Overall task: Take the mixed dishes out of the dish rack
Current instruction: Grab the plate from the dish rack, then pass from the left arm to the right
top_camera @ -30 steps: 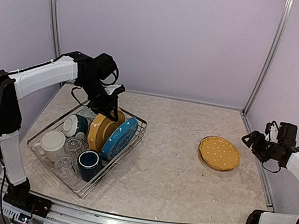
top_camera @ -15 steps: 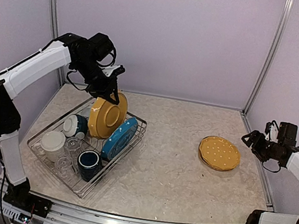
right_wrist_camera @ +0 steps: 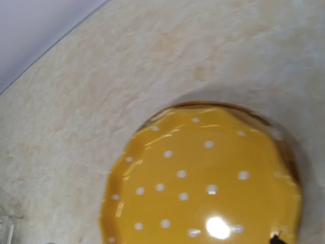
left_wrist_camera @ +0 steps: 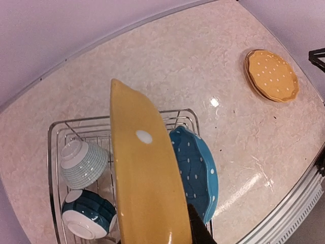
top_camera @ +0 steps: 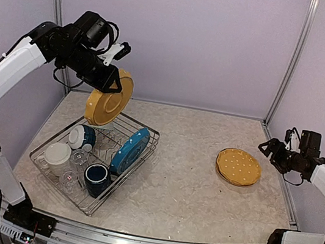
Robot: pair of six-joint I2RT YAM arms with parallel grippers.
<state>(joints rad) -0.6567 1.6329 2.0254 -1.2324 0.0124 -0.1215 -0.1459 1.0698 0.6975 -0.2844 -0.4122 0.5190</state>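
Observation:
My left gripper [top_camera: 115, 77] is shut on the rim of a yellow plate [top_camera: 109, 99] and holds it tilted in the air above the back of the dish rack [top_camera: 143, 153]. In the left wrist view the plate [left_wrist_camera: 147, 188] fills the middle, with one dark finger [left_wrist_camera: 199, 231] beside it. The rack holds an upright blue dotted plate [top_camera: 128, 149], a navy mug [top_camera: 97, 178], a cream mug [top_camera: 57, 155], a teal bowl [top_camera: 81, 136] and clear glasses [top_camera: 71, 178]. My right gripper [top_camera: 272, 150] is open and empty, just right of a stack of yellow dotted plates [top_camera: 239, 166].
The rack sits at the left of the table, angled, with its wire rim [left_wrist_camera: 55, 133] around two bowls [left_wrist_camera: 84, 162]. The stack of plates [right_wrist_camera: 203, 178] lies near the right wall. Metal frame posts stand at the back corners.
My left gripper has lifted the yellow plate out of the rack, up and to the left. The right arm has hardly moved.

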